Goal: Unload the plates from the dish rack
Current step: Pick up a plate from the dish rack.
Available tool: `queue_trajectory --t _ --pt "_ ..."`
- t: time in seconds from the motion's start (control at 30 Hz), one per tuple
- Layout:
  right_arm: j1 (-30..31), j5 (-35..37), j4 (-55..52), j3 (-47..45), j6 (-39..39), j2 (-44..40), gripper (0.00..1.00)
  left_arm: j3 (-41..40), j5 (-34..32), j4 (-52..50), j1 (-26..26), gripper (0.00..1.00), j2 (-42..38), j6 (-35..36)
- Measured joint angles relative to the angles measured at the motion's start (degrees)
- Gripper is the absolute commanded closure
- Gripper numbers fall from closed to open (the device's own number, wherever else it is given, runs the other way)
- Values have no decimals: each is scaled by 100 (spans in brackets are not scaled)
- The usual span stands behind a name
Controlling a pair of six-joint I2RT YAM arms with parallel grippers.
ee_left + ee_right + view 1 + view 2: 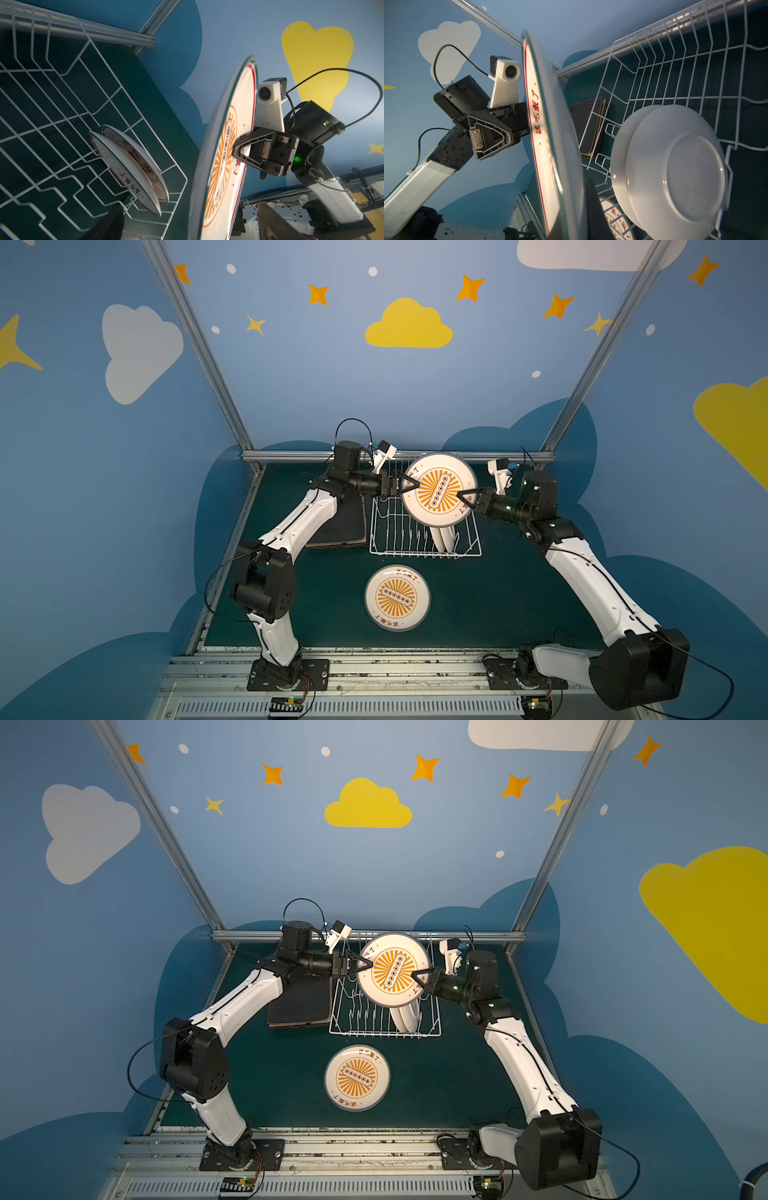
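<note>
While my right tool (460, 495) is clamped tight on a round orange-printed plate (439, 489), my left tool (412, 485) stands wide open at that plate's opposite rim.
I hold the plate raised above the dish rack (384, 549), with its printed face toward both top views. I cannot tell whether my left fingers touch it. Two white plates (675, 172) stand on edge in the rack. Another orange-printed plate (357, 1077) lies flat on the tabletop (519, 593) before the rack, and stacked black square plates (299, 1006) lie just beside the rack.
</note>
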Motion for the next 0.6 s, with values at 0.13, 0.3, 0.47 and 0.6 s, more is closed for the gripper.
queue_trajectory --t 0.13,0.3,0.47,0.6 --pt "0 -153 4 0 35 160 100 170 96 -103 -81 27 0 24" --pt "-7 -358 48 4 129 275 100 223 118 -262 -107 42 20 103" --pt "-11 -586 85 63 181 422 100 223 94 -459 -105 50 22 199" --pt "-9 -719 87 114 227 492 100 225 52 -566 -107 65 22 243"
